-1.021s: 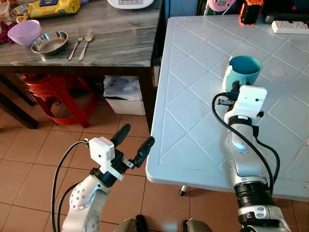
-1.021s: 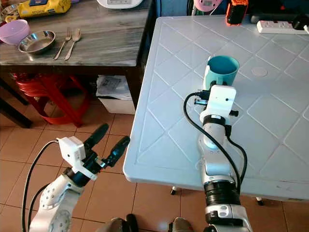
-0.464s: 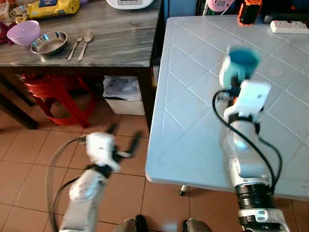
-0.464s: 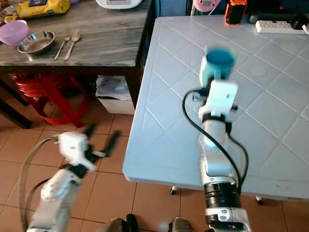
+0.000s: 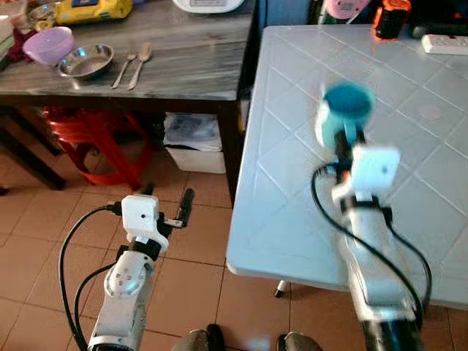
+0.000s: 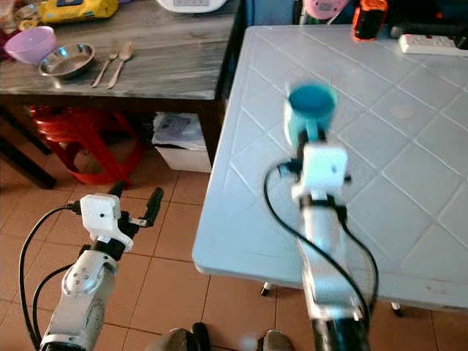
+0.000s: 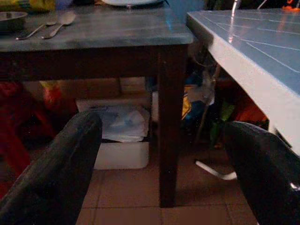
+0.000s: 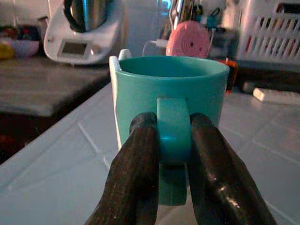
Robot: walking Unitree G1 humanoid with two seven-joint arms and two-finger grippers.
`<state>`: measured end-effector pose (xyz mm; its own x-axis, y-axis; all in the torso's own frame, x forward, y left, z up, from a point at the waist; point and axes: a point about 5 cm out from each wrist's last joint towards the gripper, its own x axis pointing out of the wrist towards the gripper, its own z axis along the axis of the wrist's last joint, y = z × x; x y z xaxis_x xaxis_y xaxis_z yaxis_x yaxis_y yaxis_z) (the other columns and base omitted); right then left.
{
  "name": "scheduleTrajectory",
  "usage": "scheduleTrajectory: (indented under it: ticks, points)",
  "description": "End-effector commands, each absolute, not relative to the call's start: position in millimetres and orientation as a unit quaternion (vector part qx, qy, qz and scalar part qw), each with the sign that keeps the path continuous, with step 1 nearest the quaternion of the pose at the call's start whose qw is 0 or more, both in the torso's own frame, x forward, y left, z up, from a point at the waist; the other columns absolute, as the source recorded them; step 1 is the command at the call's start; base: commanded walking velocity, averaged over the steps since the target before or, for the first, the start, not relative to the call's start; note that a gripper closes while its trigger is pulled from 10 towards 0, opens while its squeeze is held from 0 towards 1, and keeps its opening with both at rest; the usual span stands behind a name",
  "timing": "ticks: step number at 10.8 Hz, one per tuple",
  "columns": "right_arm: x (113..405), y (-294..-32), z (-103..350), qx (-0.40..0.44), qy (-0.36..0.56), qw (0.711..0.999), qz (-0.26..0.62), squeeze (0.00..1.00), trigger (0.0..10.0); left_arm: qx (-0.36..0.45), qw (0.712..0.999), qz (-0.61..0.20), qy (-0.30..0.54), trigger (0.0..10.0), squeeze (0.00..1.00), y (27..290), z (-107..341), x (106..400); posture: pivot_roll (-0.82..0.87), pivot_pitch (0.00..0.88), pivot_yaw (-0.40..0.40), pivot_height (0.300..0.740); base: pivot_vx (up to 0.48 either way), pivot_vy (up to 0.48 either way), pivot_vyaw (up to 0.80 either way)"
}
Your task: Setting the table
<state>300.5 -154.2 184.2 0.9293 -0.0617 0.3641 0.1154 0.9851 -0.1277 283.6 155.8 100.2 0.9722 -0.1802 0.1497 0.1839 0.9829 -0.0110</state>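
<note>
Teal mug (image 5: 346, 110) sits over the white plastic table (image 5: 431, 168) in the left eye view, carried at the end of the right arm; on the wooden side table (image 5: 183, 62) wait a steel bowl (image 5: 85, 61), a purple bowl (image 5: 48, 44), a fork (image 5: 122, 69) and a spoon (image 5: 141, 62). Left wrist view: the left gripper (image 7: 164, 164) hangs with fingers spread wide, holding nothing. Right wrist view: the right gripper (image 8: 171, 140) pinches the mug's handle. Judging by this, no item has reached the table; everything is left.
</note>
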Motion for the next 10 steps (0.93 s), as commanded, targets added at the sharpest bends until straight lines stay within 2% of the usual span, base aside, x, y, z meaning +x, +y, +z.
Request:
scheduleTrajectory:
  ticks: [1, 2, 10]
  points:
    - [295.9, -152.7, 192.8, -0.072, -0.199, 0.976, -0.042, 0.0, 10.0, -0.004, 0.994, -0.083, -0.073, 10.0, 0.0, 160.4, 98.2, 283.2, -0.09, 0.202, 0.115, 0.74, 0.0, 0.0, -0.47]
    - [294.3, -155.4, 189.9, -0.075, -0.192, 0.978, -0.046, 0.0, 10.0, -0.008, 0.993, -0.087, -0.077, 10.0, 0.0, 159.5, 99.5, 284.9, -0.1, 0.196, 0.119, 0.74, 0.0, 0.0, -0.61]
    - [302.1, -150.6, 189.5, -0.082, -0.19, 0.978, -0.031, 0.0, 10.0, -0.009, 0.993, -0.083, -0.081, 10.0, 0.0, 159.1, 96.6, 283.5, -0.09, 0.186, 0.095, 0.74, 0.0, 0.314, -0.57]
